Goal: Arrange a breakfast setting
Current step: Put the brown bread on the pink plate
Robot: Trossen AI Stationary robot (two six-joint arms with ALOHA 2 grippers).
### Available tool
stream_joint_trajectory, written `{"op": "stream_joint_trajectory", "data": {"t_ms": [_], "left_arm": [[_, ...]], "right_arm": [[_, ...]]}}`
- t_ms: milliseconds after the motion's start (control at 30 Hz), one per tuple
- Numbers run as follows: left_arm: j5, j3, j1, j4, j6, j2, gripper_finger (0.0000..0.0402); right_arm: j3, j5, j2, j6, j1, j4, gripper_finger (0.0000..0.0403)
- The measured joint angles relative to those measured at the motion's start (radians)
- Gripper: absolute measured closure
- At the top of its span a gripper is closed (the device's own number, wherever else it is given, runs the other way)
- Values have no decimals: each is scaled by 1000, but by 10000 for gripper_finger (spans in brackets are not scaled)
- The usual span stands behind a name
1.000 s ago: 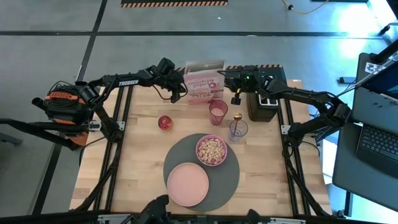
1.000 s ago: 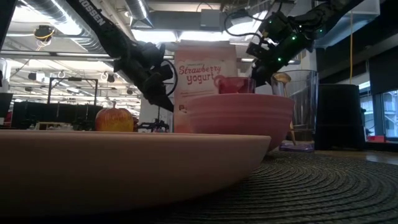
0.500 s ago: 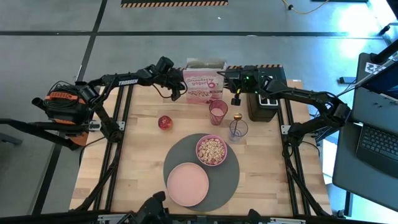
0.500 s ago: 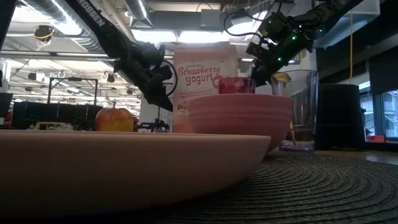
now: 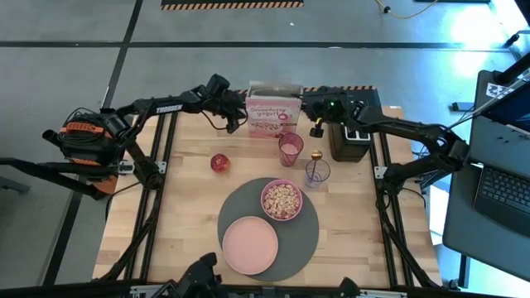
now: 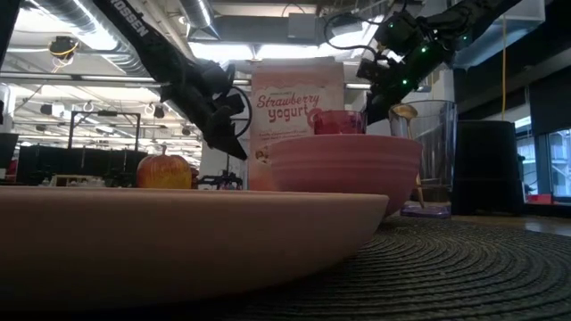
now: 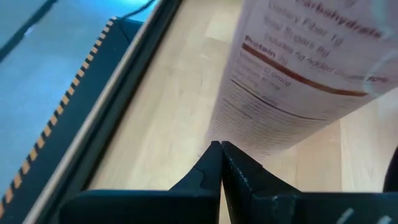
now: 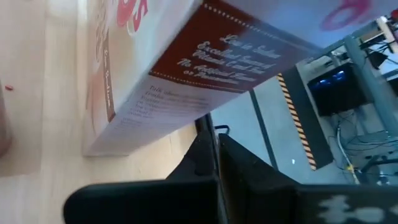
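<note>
The pink-and-white cereal box (image 5: pixel 272 110) stands at the table's far edge, its base on the wood; it also shows in the low view (image 6: pixel 296 98). My left gripper (image 5: pixel 238 127) is shut at the box's left side. My right gripper (image 5: pixel 314 129) is shut just right of the box. The dark-grey mat (image 5: pixel 308 236) bears the pink bowl (image 5: pixel 282 199), which holds cereal, and the pink plate (image 5: pixel 250 245). The pink tumbler (image 5: pixel 291 149), the clear glass (image 5: pixel 317 174) with the spoon (image 5: pixel 316 156) in it, and the red apple (image 5: pixel 219 163) stand behind the mat. No toast shows. My left gripper has its shut fingertips (image 7: pixel 217 149) against the box's printed left side, low down (image 7: pixel 231 127), slanting down from the table's left. The box stands on the table. My right gripper: its shut fingertips (image 8: pixel 210 142) are close to the box's lower right edge (image 8: pixel 180 127); I cannot tell whether they touch.
A black toaster (image 5: pixel 349 136) stands right of the box, under my right arm. The tumbler and glass stand close in front of the box. The table's near-left part and right strip are bare wood.
The cereal box has tipped from leaning toward the far edge to nearly upright, its top coming toward the near edge. Both grippers have stayed shut beside it, my right one shifting slightly right.
</note>
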Motion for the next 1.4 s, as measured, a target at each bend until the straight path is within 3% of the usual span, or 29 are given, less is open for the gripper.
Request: {"op": "stream_joint_trajectory", "data": {"t_ms": [333,633,733,900,967,1133,1233,1400], "left_arm": [[-23,0,14,-72,8,-169,401],[-15,0,-54,-140,7,-415,402],[-15,0,-92,-147,-15,-463,402],[-15,0,-155,-159,-15,-489,402],[-22,0,-178,-157,-11,-489,402],[-22,0,-217,-157,38,-491,402],[-33,0,-229,-148,39,-500,402],[-104,0,-238,-140,42,-531,402]], "right_arm": [[0,52,-180,-17,0,-95,403],[-2,52,-367,4,0,-348,403],[-23,90,-408,89,21,-402,403],[-90,371,-472,375,82,-397,403],[-120,436,-494,496,94,-390,403],[-135,407,-537,576,91,-405,403],[-135,430,-550,711,92,-404,396],[-135,418,-558,904,34,-461,353]]}}
